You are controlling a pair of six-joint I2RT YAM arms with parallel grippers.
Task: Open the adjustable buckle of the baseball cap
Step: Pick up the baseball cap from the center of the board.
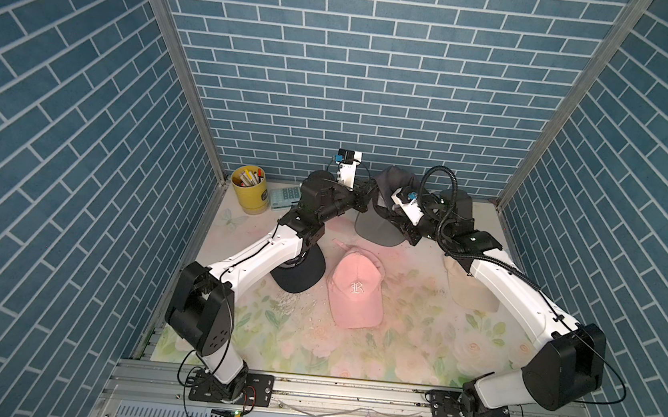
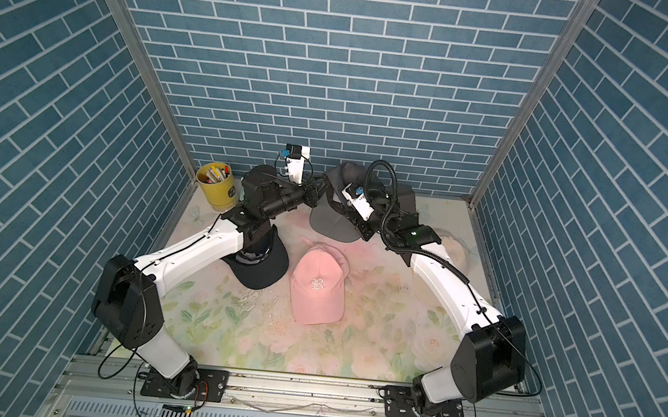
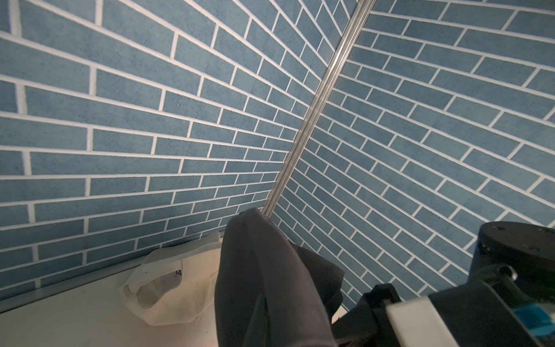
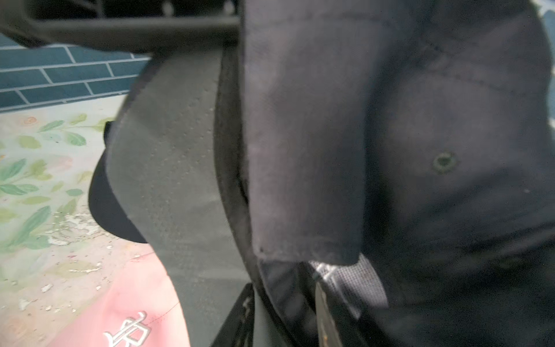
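A dark grey baseball cap point(image 1: 377, 229) point(image 2: 331, 222) hangs above the back of the table between my two arms, brim down. My left gripper point(image 1: 368, 198) point(image 2: 318, 193) is shut on its edge from the left. Its fingers are hidden in the left wrist view, where the grey cap fabric point(image 3: 264, 285) rises from the jaws. My right gripper point(image 1: 396, 218) point(image 2: 347, 211) meets the cap from the right. In the right wrist view the right gripper point(image 4: 285, 315) has the cap's back band between its fingers, with the crown point(image 4: 420, 150) behind. I cannot make out the buckle.
A pink cap point(image 1: 353, 291) lies mid-table, a black cap point(image 1: 301, 275) under my left arm and a cream cap point(image 1: 472, 292) point(image 3: 174, 288) under my right arm. A yellow pen cup point(image 1: 248, 189) and a calculator point(image 1: 285, 198) stand back left. Brick walls enclose three sides.
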